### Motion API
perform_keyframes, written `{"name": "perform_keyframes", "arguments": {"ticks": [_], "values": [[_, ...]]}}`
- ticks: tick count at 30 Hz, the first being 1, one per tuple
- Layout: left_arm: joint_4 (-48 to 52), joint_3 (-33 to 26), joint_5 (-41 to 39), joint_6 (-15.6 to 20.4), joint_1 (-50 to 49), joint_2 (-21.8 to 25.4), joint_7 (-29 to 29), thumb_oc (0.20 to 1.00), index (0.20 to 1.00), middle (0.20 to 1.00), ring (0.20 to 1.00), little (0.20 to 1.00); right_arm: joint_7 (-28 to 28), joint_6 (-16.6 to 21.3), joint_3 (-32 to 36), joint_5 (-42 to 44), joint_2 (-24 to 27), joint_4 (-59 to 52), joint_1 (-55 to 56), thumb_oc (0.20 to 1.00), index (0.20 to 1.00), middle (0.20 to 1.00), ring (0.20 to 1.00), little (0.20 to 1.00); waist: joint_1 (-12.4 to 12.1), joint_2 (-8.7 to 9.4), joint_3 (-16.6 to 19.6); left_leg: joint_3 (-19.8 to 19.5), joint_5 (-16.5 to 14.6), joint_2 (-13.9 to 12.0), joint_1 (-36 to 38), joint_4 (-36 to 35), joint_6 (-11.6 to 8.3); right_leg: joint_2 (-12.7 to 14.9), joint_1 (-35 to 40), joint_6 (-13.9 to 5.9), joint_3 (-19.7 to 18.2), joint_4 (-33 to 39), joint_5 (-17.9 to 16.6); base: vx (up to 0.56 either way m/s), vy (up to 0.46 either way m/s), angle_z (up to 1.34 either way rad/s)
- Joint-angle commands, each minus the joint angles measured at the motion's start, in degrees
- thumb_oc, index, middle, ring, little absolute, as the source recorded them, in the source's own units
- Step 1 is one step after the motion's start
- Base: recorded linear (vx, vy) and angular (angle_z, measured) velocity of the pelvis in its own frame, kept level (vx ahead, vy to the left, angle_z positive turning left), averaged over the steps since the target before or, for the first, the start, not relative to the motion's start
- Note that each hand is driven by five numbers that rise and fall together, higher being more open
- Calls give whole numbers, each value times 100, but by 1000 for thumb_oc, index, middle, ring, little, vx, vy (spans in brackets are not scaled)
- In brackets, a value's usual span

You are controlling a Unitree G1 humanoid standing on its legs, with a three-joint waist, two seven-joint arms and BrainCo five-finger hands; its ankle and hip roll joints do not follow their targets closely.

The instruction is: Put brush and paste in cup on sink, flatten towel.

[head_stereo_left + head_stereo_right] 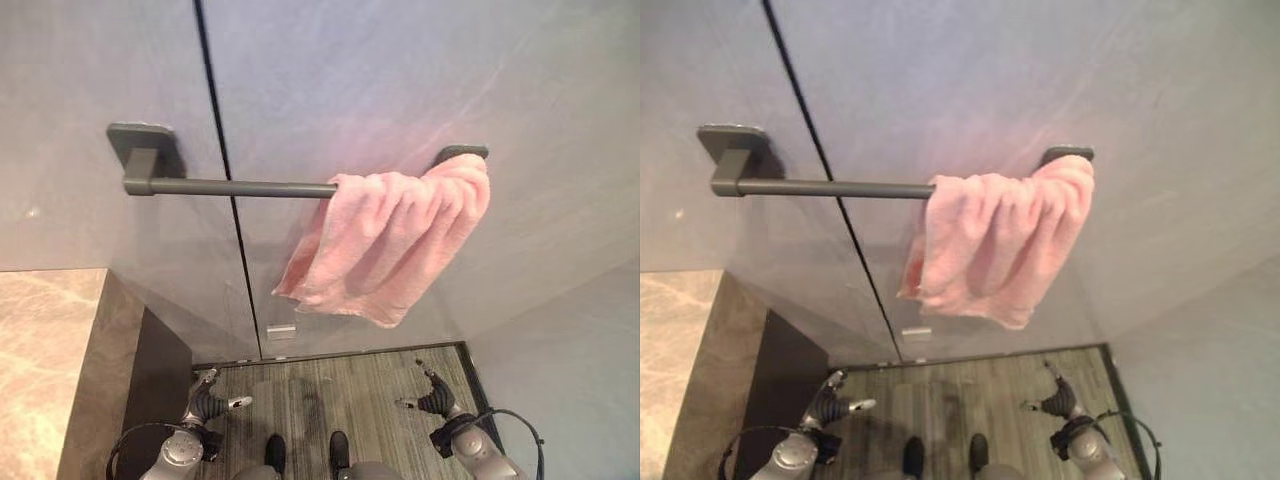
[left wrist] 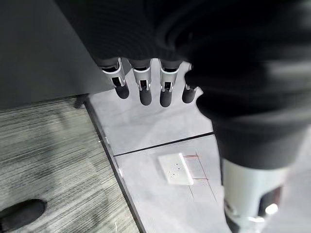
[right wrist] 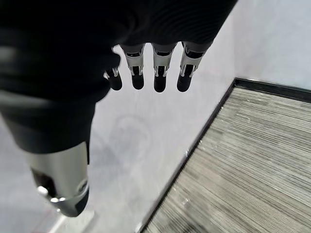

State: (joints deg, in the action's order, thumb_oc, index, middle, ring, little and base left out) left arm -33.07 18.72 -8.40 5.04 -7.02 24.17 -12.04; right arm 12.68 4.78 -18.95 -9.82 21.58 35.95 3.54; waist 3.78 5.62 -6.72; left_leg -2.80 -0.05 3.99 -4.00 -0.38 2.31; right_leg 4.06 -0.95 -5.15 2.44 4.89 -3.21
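Note:
A pink towel (image 1: 385, 245) hangs bunched at the right end of a dark grey towel bar (image 1: 230, 187) on the wall; its lower edge droops unevenly. My left hand (image 1: 207, 402) hangs low at the lower left, above the floor, with fingers (image 2: 141, 87) straight and nothing in it. Over at the lower right, my right hand (image 1: 432, 395) is also down near the floor, its fingers (image 3: 158, 73) straight and holding nothing. Both hands are far below the towel.
A marble counter (image 1: 40, 350) with a dark side panel (image 1: 155, 385) stands at the left. A dark seam (image 1: 225, 170) runs down the grey wall behind the bar. A small white plate (image 2: 176, 169) sits low on the wall above the striped floor (image 1: 330, 390).

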Motion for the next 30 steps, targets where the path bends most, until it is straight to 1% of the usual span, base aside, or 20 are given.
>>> {"name": "perform_keyframes", "arguments": {"ticks": [1, 4, 6, 8, 9, 10, 13, 15, 16, 17, 18, 19, 20, 23, 24, 25, 26, 27, 29, 30], "values": [[349, -144, 75, 151, 28, 121, 39, 1000, 1000, 1000, 1000, 1000, 206, 166, 236, 252, 317, -319, 71, 1000, 1000, 1000, 1000, 1000, 39, -119, 152, 38, -22, -719, -49, 60, -433, -16, -246, -186, 75, -455, 295, 54, -50, 10], [734, -246, 74, 171, -105, 249, 72, 1000, 1000, 1000, 1000, 1000, 238, 246, 439, 425, 367, -597, 131, 1000, 1000, 1000, 1000, 1000, 33, -166, 196, 3, 86, -771, 31, -155, -479, -33, -179, -184, 152, -364, 289, 35, -26, 14], [1338, -380, 97, 192, -283, 495, 206, 1000, 1000, 1000, 1000, 1000, 183, 301, 700, 604, 484, -1134, 201, 1000, 1000, 1000, 1000, 1000, 40, -218, 234, 16, 147, -803, 102, -311, -499, -41, -131, -188, 176, -287, 279, 46, -8, 1], [1517, -426, 83, 199, -339, 593, 235, 1000, 1000, 1000, 1000, 1000, 149, 317, 782, 674, 519, -1272, 233, 1000, 1000, 1000, 1000, 1000, 37, -230, 248, 23, 154, -809, 137, -356, -503, -39, -103, -191, 174, -257, 268, 35, 4, -1], [1934, -505, -74, 237, -402, 777, 359, 1000, 1000, 1000, 1000, 1000, 83, 359, 910, 832, 618, -1545, 232, 1000, 1000, 1000, 1000, 1000, 44, -249, 277, 52, 159, -809, 166, -397, -509, -33, -84, -205, 159, -208, 246, 32, 9, -2], [1959, -514, -81, 222, -419, 787, 366, 1000, 1000, 1000, 1000, 1000, 76, 350, 913, 835, 619, -1562, 245, 1000, 1000, 1000, 1000, 1000, 40, -245, 279, 57, 157, -810, 172, -397, -509, -34, -78, -206, 154, -202, 242, 30, 16, -1], [2587, -671, -492, 280, -524, 1089, 590, 1000, 1000, 1000, 1000, 1000, -95, 448, 1114, 1158, 804, -1981, 220, 1000, 1000, 1000, 1000, 1000, 48, -277, 326, 88, 148, -814, 211, -429, -520, -11, -34, -231, 148, -149, 209, 0, 0, 0], [2999, -761, -845, 295, -588, 1385, 793, 1000, 1000, 1000, 1000, 1000, -349, 514, 1155, 1616, 981, -2194, 168, 1000, 1000, 1000, 1000, 1000, 35, -277, 351, 111, 142, -815, 245, -443, -527, -8, -9, -239, 120, -134, 197, 17, 10, -1], [3370, -806, -1228, 289, -629, 1718, 1063, 1000, 1000, 1000, 1000, 1000, -757, 568, 1082, 2154, 1248, -2433, 107, 1000, 1000, 1000, 1000, 1000, 18, -272, 370, 119, 133, -817, 278, -454, -532, 0, 10, -249, 104, -128, 187, 32, 16, -1], [3489, -843, -1361, 292, -675, 1846, 1137, 1000, 1000, 1000, 1000, 1000, -858, 564, 1066, 2294, 1361, -2524, 104, 1000, 1000, 1000, 1000, 1000, 13, -267, 377, 130, 131, -819, 294, -459, -534, 0, 22, -252, 98, -126, 187, 0, 0, 0], [3498, -850, -1366, 287, -685, 1850, 1140, 1000, 1000, 1000, 1000, 1000, -861, 562, 1065, 2299, 1362, -2528, 106, 1000, 1000, 1000, 1000, 1000, 13, -265, 377, 133, 130, -820, 297, -459, -534, -1, 23, -252, 96, -126, 187, 0, 0, 0], [3741, -842, -1706, 299, -707, 2174, 1367, 1000, 1000, 1000, 1000, 1000, -1145, 574, 951, 2702, 1715, -2660, -20, 1000, 1000, 1000, 1000, 1000, -12, -256, 400, 148, 120, -824, 332, -462, -544, 13, 48, -261, 79, -121, 182, 0, 0, 0], [3745, -847, -1708, 297, -711, 2176, 1368, 1000, 1000, 1000, 1000, 1000, -1147, 575, 948, 2706, 1715, -2657, -24, 1000, 1000, 1000, 1000, 1000, -11, -255, 398, 150, 119, -824, 335, -462, -544, 13, 51, -262, 78, -121, 182, 0, 0, 0], [4140, -721, -2120, 291, -542, 2764, 1594, 1000, 1000, 1000, 1000, 1000, -1503, 560, 632, 3495, 2019, -2675, -355, 1000, 1000, 1000, 1000, 1000, -58, -242, 447, 176, 96, -830, 379, -462, -558, 41, 105, -282, 79, -92, 168, 11, 4, 0], [4142, -725, -2122, 290, -544, 2766, 1595, 1000, 1000, 1000, 1000, 1000, -1505, 562, 629, 3499, 2019, -2670, -361, 1000, 1000, 1000, 1000, 1000, -57, -241, 444, 176, 96, -830, 381, -462, -558, 41, 107, -282, 78, -91, 168, 0, 0, 0], [4169, -562, -2336, 262, -336, 2932, 1639, 1000, 1000, 1000, 1000, 1000, -1606, 504, 366, 3714, 2170, -2722, -606, 1000, 1000, 1000, 1000, 1000, -75, -244, 454, 189, 93, -831, 385, -462, -570, 59, 125, -289, 86, -70, 161, 0, 0, 0], [4169, -561, -2336, 262, -335, 2932, 1639, 1000, 1000, 1000, 1000, 1000, -1606, 504, 366, 3714, 2170, -2721, -606, 1000, 1000, 1000, 1000, 1000, -75, -244, 454, 189, 93, -831, 385, -462, -570, 59, 126, -289, 86, -70, 161, 0, 0, 0], [4152, -366, -2407, 252, -99, 3022, 1623, 1000, 1000, 1000, 1000, 1000, -1668, 442, 119, 3941, 2279, -2696, -876, 1000, 1000, 1000, 1000, 1000, -93, -238, 463, 193, 95, -828, 387, -462, -578, 67, 138, -288, 95, -55, 157, 0, 0, 0], [4168, -231, -2374, 258, 67, 3064, 1623, 1000, 1000, 1000, 1000, 1000, -1676, 405, -17, 3980, 2316, -2663, -1031, 1000, 1000, 1000, 1000, 1000, -106, -240, 458, 189, 91, -826, 389, -462, -581, 71, 148, -289, 100, -47, 154, 0, 0, 0], [4217, -23, -2366, 247, 339, 3130, 1627, 1000, 1000, 1000, 1000, 1000, -1711, 366, -220, 4042, 2385, -2698, -1252, 1000, 1000, 1000, 1000, 1000, -104, -240, 468, 193, 84, -821, 384, -462, -586, 78, 156, -292, 109, -33, 156, 0, 0, 0]]}}
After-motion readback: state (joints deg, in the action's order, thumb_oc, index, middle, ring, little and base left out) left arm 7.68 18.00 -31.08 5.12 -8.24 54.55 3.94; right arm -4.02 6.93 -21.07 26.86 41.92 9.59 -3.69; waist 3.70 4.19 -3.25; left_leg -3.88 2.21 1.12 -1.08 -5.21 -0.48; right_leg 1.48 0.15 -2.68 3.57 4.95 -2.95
